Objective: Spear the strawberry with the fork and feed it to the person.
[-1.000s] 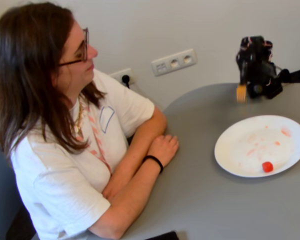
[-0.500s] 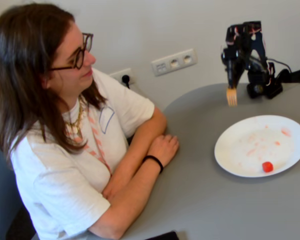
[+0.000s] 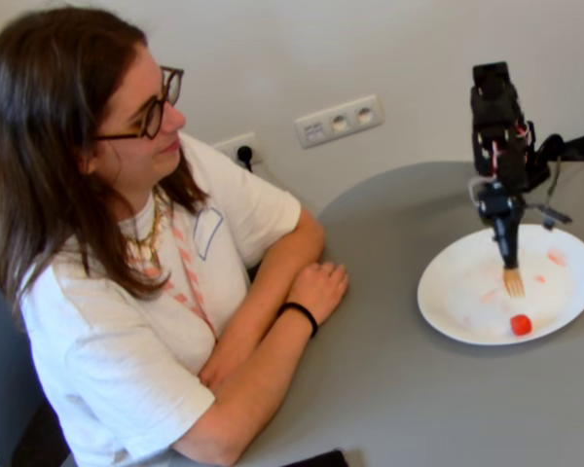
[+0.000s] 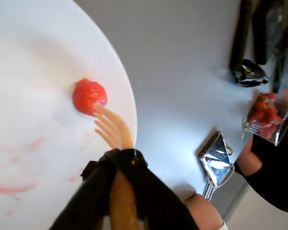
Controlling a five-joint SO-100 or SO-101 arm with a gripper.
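Observation:
The strawberry [image 3: 521, 324] is a small red chunk near the front rim of a white plate [image 3: 448, 292]. The yellowish fork [image 3: 513, 282] points down over the plate, its tines just left of and behind the berry. In the wrist view the tines [image 4: 113, 129] reach the strawberry's [image 4: 89, 97] edge; I cannot tell whether they have pierced it. My gripper [image 3: 507, 243] is wrapped in black and shut on the fork handle [image 4: 121, 191]. The person [image 3: 127, 243] sits at the left with arms folded on the table, looking towards the plate.
Pink juice smears mark the plate [image 4: 38, 48]. Wall sockets [image 3: 339, 121] are behind the grey table. In the wrist view a tub of strawberries [image 4: 269, 117], a shiny foil-like object [image 4: 218, 160], a dark device [image 4: 249, 72] and another person's arm [image 4: 264, 167] lie beyond the plate.

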